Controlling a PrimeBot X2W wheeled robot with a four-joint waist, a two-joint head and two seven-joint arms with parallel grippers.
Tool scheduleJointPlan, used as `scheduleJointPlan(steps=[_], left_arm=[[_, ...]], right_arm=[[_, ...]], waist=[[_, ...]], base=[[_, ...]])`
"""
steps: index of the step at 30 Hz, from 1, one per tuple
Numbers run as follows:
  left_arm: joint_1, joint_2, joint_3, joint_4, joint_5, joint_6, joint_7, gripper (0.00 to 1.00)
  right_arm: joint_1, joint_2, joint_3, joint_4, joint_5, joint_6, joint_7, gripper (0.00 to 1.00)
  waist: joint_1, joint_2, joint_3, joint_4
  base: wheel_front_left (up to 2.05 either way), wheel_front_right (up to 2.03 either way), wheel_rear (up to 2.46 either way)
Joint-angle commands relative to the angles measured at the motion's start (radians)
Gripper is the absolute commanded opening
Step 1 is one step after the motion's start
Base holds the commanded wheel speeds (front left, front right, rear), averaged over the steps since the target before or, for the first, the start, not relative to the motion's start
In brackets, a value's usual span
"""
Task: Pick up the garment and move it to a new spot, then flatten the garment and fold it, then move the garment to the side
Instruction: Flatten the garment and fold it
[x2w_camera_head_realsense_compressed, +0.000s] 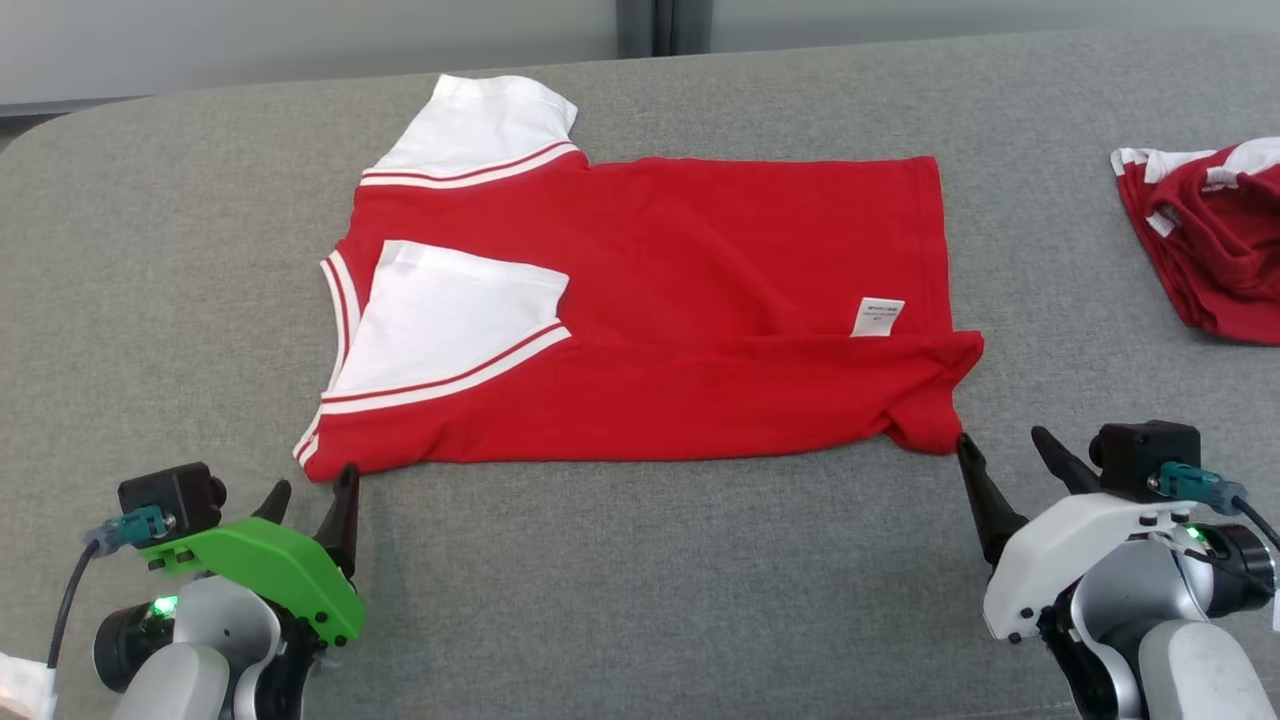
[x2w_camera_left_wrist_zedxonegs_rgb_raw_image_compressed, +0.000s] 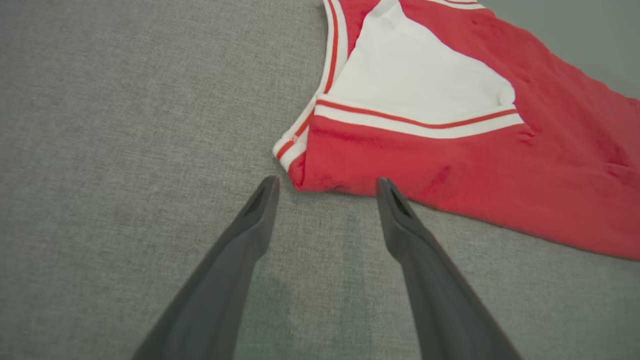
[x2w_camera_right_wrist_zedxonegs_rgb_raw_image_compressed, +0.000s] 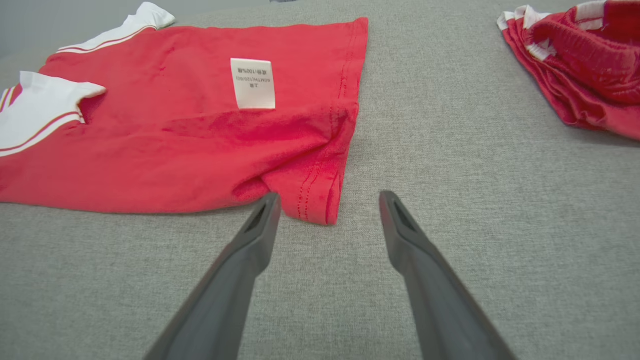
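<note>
Red white-sleeved shirt (x2w_camera_head_realsense_compressed: 680, 300) lay flat, near corners just beyond the left gripper (x2w_camera_head_realsense_compressed: 313, 480) and right gripper (x2w_camera_head_realsense_compressed: 1000, 437), both spread apart; a crumpled red garment (x2w_camera_head_realsense_compressed: 1210, 250) lay well right.

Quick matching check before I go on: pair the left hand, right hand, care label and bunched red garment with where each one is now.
1. left hand
2. right hand
3. care label
4. bunched garment

A. far right, apart from the shirt
B. open, at the shirt's near hem corner
C. on the red fabric by the hem
D. open, at the shirt's near white-trimmed corner

Pairs: 1-D, 2-B, 3-C, 4-A
</note>
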Motion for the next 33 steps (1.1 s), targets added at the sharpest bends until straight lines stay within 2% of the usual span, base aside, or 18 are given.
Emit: scheduleJointPlan(steps=[1,7,8,10,12,13,14,21,27,29,30,33], left_arm=[[-0.019,-0.001,0.005,0.017,-0.006,0.003,0.0,1.0],[-0.05,-0.008,0.036,0.085,-0.033,0.01,-0.011,1.0],[-0.053,-0.012,0.042,0.094,-0.04,0.009,-0.015,0.91],[-0.061,-0.018,0.056,0.103,-0.048,0.003,-0.034,0.5],[-0.069,-0.022,0.061,0.114,-0.057,-0.002,-0.046,0.37],[-0.074,-0.027,0.064,0.118,-0.061,-0.009,-0.055,0.07],[-0.078,-0.03,0.065,0.121,-0.063,-0.014,-0.061,0.0],[-0.095,-0.037,0.055,0.103,-0.053,-0.031,-0.091,0.0],[-0.098,-0.04,0.043,0.072,-0.047,-0.035,-0.093,0.0],[-0.098,-0.041,0.039,0.065,-0.046,-0.036,-0.095,0.0],[-0.097,-0.041,0.038,0.063,-0.044,-0.035,-0.097,0.0],[-0.092,-0.037,0.038,0.052,-0.041,-0.036,-0.105,0.0]], right_arm=[[-0.021,-0.001,0.01,0.004,0.002,-0.001,-0.004,1.0],[-0.06,-0.001,0.034,0.035,0.007,-0.001,-0.013,1.0],[-0.064,-0.001,0.038,0.042,0.009,-0.001,-0.014,1.0],[-0.074,-0.001,0.043,0.059,0.013,-0.001,-0.017,1.0],[-0.083,-0.001,0.044,0.078,0.017,-0.001,-0.018,1.0],[-0.088,-0.001,0.042,0.089,0.02,-0.001,-0.02,1.0],[-0.094,-0.001,0.041,0.098,0.021,-0.001,-0.022,1.0],[-0.161,-0.001,0.029,0.205,0.042,-0.001,-0.047,1.0],[-0.213,-0.002,0.06,0.314,0.05,-0.001,-0.04,1.0],[-0.223,-0.002,0.066,0.342,0.049,-0.001,-0.044,0.5],[-0.226,-0.001,0.067,0.353,0.045,-0.001,-0.046,0.34],[-0.236,-0.002,0.056,0.363,0.034,-0.001,-0.055,0.0]], waist=[[0.0,0.0,0.025,-0.025],[0.0,0.0,0.054,-0.054],[0.0,0.0,0.056,-0.056],[0.0,0.0,0.061,-0.058],[0.0,0.0,0.065,-0.057],[0.0,0.0,0.066,-0.055],[0.0,0.0,0.067,-0.054],[0.0,0.0,0.077,-0.038],[0.0,0.0,0.083,-0.017],[0.0,0.0,0.083,-0.012],[0.0,0.0,0.083,-0.01],[0.0,0.0,0.079,-0.007]], base=[[0.0,0.0,0.0],[0.0,0.0,0.0],[0.0,0.0,0.0],[0.0,0.0,0.0],[0.0,0.0,0.0],[0.0,0.0,0.0],[0.0,0.0,0.0],[0.0,0.0,0.0],[0.0,0.0,0.0],[0.0,0.0,0.0],[0.0,0.0,0.0],[0.0,0.0,0.0]])
